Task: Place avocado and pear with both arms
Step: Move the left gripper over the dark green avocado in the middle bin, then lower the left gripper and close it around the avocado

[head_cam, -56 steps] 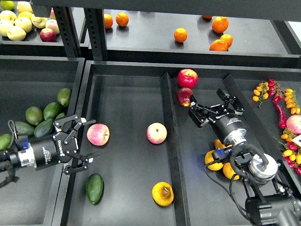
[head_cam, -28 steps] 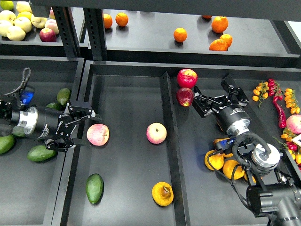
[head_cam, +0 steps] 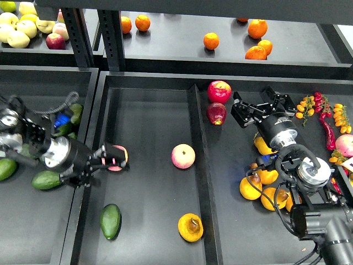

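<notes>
A big black tray point(head_cam: 149, 110) fills the middle of the view, walled all round, with a raised divider point(head_cam: 199, 165) running front to back on its right side. Behind it a dark shelf point(head_cam: 176, 52) carries loose oranges point(head_cam: 256, 52), and up in the far left corner sits a heap of pale yellow apples point(head_cam: 16, 30). To the left, another dark bin point(head_cam: 33, 221) holds a cluster of dark green avocados point(head_cam: 47, 179).

Down on the tray floor, near the front, lies the avocado point(head_cam: 111, 221), mid-green and elongated, on its own just inside the left wall. To its right, close to the divider, sits the pear point(head_cam: 191, 227), yellow-orange with its brown blotch facing up. Neither one is touched by an arm.

The left gripper point(head_cam: 112, 158) reaches over the tray's left wall, right against a pink apple point(head_cam: 117, 157); the dark fingers overlap the fruit and I cannot tell whether they are spread or closed on it. A second pink apple point(head_cam: 183, 156) rests mid-tray, well clear of both arms.

Across the divider, the right gripper point(head_cam: 260, 109) hangs with its fingers spread wide and nothing between them, just right of two red apples point(head_cam: 219, 91). Yellow-orange fruit point(head_cam: 259, 185) crowds beneath that arm, and red chillies point(head_cam: 326, 130) with small orange tomatoes point(head_cam: 305, 107) line the far right bin.
</notes>
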